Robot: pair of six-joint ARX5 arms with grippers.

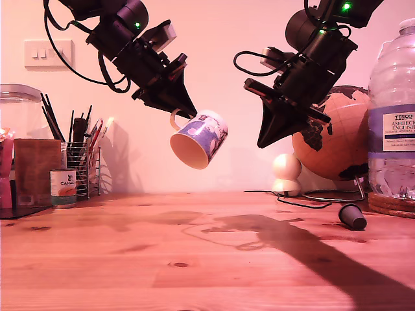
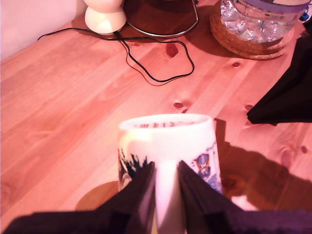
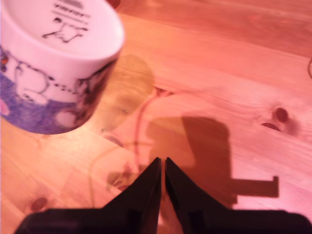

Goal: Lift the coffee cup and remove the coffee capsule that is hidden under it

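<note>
Nearest in the exterior view, the bare wooden worktop is carrying only shadows. Further back, toward the exterior view's right, the coffee capsule is lying on its side, uncovered, well apart from both arms. It looks light and stiff but small and prone to rolling, so I judge a pinch across its tapered body, just below the wider rim, as the surest hold.

Above the worktop, my first claw is clamping the handle of the coffee cup, holding the mug in the air, tilted with its mouth turned downward. Ceramic is hard, glossy and breakable, so it wants a gentle set-down. My second claw is hanging empty beside it, its tips together or nearly so.

Furthest back, a wire pen holder is holding pens, a small labelled tin is standing beside it, and a water bottle is standing on a cork coaster before a globe.
</note>
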